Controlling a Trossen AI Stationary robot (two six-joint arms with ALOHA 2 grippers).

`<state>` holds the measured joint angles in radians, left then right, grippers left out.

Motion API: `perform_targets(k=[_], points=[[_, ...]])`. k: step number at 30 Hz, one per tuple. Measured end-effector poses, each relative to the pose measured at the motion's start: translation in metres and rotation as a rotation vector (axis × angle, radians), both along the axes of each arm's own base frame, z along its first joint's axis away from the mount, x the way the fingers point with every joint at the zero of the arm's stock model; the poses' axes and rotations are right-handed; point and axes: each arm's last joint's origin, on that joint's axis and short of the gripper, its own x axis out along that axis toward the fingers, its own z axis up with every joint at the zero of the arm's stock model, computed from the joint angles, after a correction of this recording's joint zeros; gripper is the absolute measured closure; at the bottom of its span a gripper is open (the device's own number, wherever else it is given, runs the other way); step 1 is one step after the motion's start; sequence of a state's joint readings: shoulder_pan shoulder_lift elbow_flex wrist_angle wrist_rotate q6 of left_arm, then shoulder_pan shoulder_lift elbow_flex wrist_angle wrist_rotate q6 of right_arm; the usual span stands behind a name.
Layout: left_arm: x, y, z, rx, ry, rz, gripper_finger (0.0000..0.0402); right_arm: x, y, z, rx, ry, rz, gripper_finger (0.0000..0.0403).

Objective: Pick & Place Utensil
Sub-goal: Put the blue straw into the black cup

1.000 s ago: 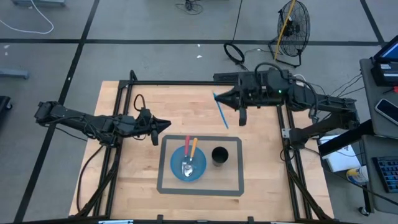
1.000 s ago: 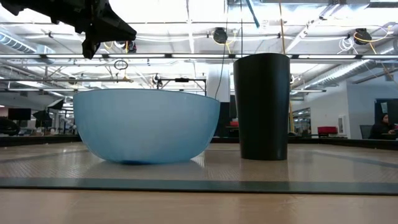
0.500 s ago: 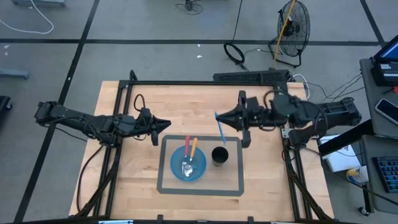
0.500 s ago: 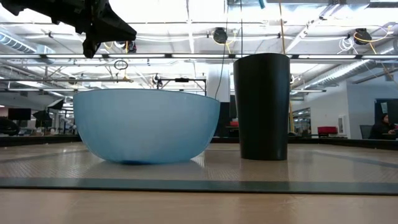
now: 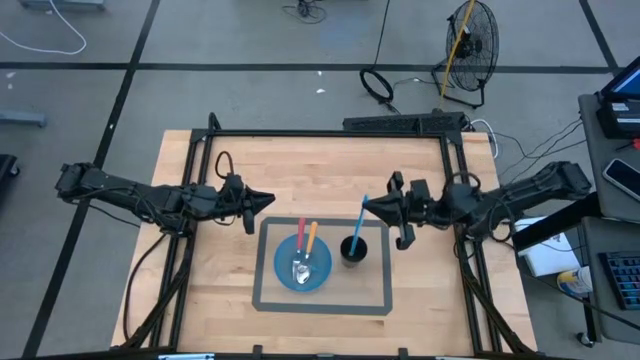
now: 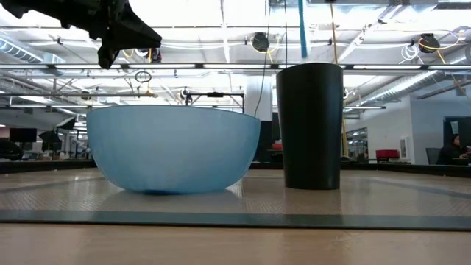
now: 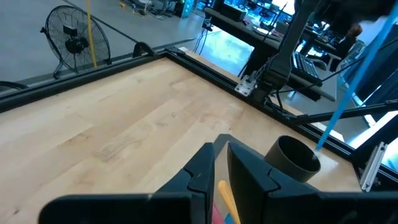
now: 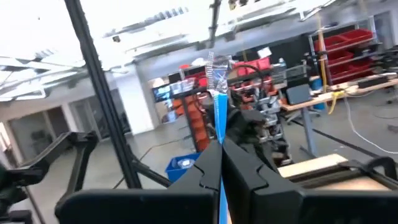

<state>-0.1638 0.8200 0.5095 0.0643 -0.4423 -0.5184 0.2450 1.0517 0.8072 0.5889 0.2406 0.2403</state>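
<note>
The blue utensil [image 5: 358,228] stands nearly upright in my right gripper [image 5: 371,206], which is shut on it just right of the black cup [image 5: 352,250]. In the low view the utensil [image 6: 302,29] comes down to the mouth of the cup [image 6: 309,125]. The blue bowl [image 5: 303,264] sits left of the cup and holds a pink and an orange utensil. My left gripper [image 5: 266,200] hovers slightly open beyond the bowl's far left side. My right gripper pinches the blue utensil's handle [image 8: 217,115] between its two fingers, near the upper end. The fingers come level from the table's right and lie across the handle. The utensil is lifted clear and hangs slightly tilted, its lower end [image 7: 320,144] at the cup's rim.
Bowl and cup stand inside a grey taped rectangle [image 5: 322,306] at the table's near middle. A black frame [image 5: 330,132] runs along the table's far and side edges. Bare wood [image 5: 300,170] lies between the two grippers on the far half.
My right gripper has carried the blue utensil from the table's far side toward the near edge, drawing back to the right. It has turned so that the utensil, slanted before, now stands nearly upright with its lower end at the black cup.
</note>
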Motion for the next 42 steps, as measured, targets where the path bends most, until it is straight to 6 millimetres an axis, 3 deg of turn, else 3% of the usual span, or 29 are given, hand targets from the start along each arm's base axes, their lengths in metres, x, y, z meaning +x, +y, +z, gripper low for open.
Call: perform_targets(k=[6,16,29,42], points=[[0.0,0.0,0.0,-0.01,-0.005,0.002,0.0353,-0.014,-0.002,-0.03,0.027,-0.041,-0.037,0.0403],[0.0,0.001,0.002,-0.008,-0.02,0.019,0.0353,-0.02,-0.005,-0.074,0.039,0.067,-0.079,0.0403],[0.001,0.006,0.002,-0.013,-0.021,0.048,0.0353,-0.03,-0.008,-0.102,0.06,0.057,-0.073,0.0403],[0.001,0.014,0.002,-0.008,-0.019,0.087,0.0353,-0.015,-0.004,-0.122,0.081,0.119,-0.067,0.0403]])
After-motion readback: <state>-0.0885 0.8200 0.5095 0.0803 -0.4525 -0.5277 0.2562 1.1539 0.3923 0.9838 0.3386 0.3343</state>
